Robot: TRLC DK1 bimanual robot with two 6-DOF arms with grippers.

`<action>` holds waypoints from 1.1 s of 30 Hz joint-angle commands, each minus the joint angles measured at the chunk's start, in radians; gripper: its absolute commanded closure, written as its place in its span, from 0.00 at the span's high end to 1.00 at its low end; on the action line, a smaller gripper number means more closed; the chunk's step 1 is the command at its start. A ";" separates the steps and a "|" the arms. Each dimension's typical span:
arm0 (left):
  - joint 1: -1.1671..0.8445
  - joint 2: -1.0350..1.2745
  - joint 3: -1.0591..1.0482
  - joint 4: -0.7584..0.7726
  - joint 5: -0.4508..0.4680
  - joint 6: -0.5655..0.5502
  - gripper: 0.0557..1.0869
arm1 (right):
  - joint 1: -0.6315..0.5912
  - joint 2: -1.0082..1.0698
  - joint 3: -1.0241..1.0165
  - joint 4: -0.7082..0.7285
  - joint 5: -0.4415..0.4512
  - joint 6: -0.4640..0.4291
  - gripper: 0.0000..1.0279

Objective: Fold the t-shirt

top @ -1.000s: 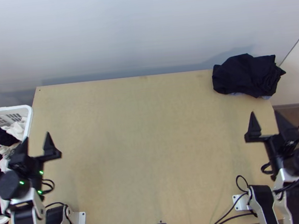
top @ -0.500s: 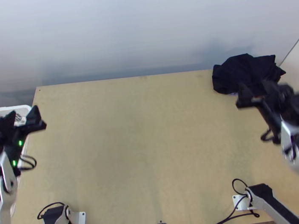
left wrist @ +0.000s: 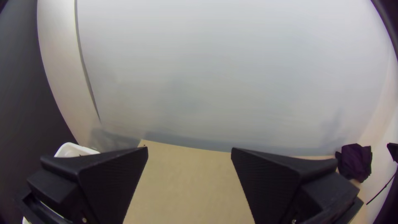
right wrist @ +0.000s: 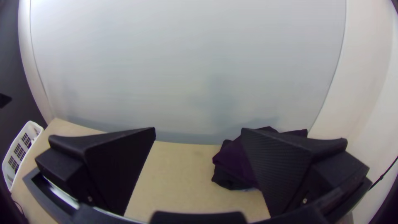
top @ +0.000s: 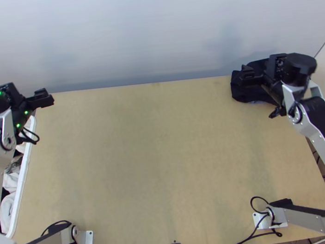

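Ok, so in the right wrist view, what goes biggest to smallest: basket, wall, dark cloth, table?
Biggest to smallest, as they look there:
1. Wall
2. Table
3. Dark cloth, partly behind the right hand
4. Basket

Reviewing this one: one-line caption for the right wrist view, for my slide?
Open right gripper over a wooden table bearing bunched dark cloth, a white basket alongside.
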 commanded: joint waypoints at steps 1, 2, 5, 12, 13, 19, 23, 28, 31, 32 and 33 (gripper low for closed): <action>-0.008 0.080 0.059 -0.043 -0.016 0.036 0.95 | 0.006 0.063 0.037 -0.011 0.001 -0.004 0.93; -0.005 0.080 0.056 -0.046 -0.016 0.037 0.95 | 0.010 0.063 0.041 -0.022 0.001 -0.003 0.93; 0.017 0.071 0.042 -0.053 -0.018 0.036 0.95 | 0.039 0.073 0.063 -0.060 -0.038 -0.003 0.93; 0.196 0.069 0.014 -0.043 -0.019 0.036 0.95 | 0.111 0.119 0.104 -0.066 -0.091 -0.001 0.93; 0.225 0.069 0.004 -0.040 -0.019 0.044 0.95 | 0.125 0.122 0.110 -0.066 -0.091 -0.001 0.93; 0.392 0.065 -0.095 0.036 -0.018 0.117 0.95 | 0.245 0.126 0.132 -0.088 -0.091 0.011 0.93; 0.498 0.079 -0.170 0.116 -0.016 0.146 0.95 | 0.325 0.125 0.140 -0.100 -0.090 0.011 0.93; 0.606 0.142 -0.245 0.224 -0.005 0.172 0.95 | 0.392 0.122 0.183 -0.131 -0.091 0.011 0.93; 0.636 0.200 -0.248 0.248 -0.005 0.182 0.95 | 0.437 0.113 0.209 -0.141 -0.091 0.011 0.93; 0.641 0.223 -0.248 0.262 -0.005 0.188 0.95 | 0.450 0.109 0.216 -0.146 -0.090 0.010 0.93; 0.645 0.244 -0.248 0.280 -0.005 0.195 0.95 | 0.466 0.108 0.226 -0.155 -0.090 0.007 0.93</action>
